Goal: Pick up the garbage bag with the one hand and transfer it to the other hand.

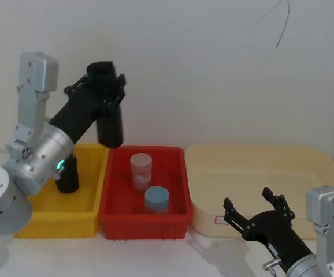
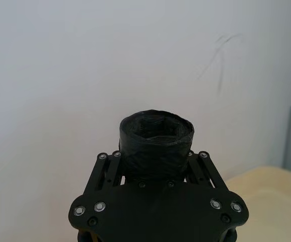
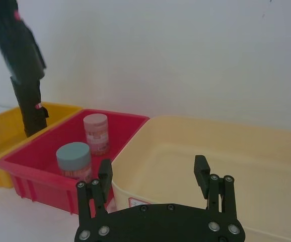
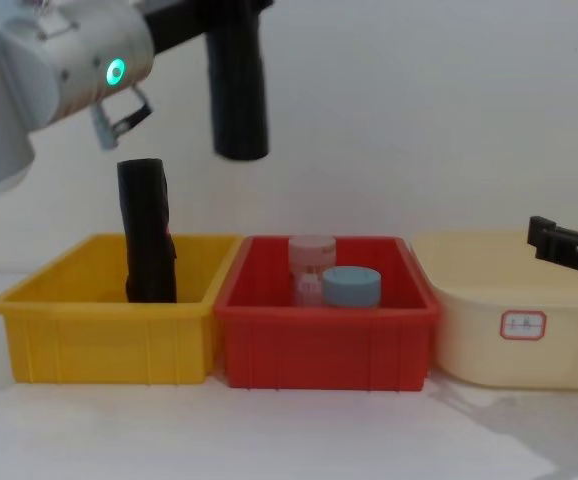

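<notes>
One garbage bag (image 1: 110,124), partly behind tool (image 1: 104,81)

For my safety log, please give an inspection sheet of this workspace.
Surface: white table.
Job's things: garbage bag held aloft where yellow bin meets red bin.
Clutter: second black roll standing in yellow bin; pink jar, blue-lidded jar in red bin; cream tub.
End effectors: left end effector shut on bag; right end effector open by cream tub.
Cables: thin grey loop beside left arm.
Surroundings: white wall, thin dark mark.
</notes>
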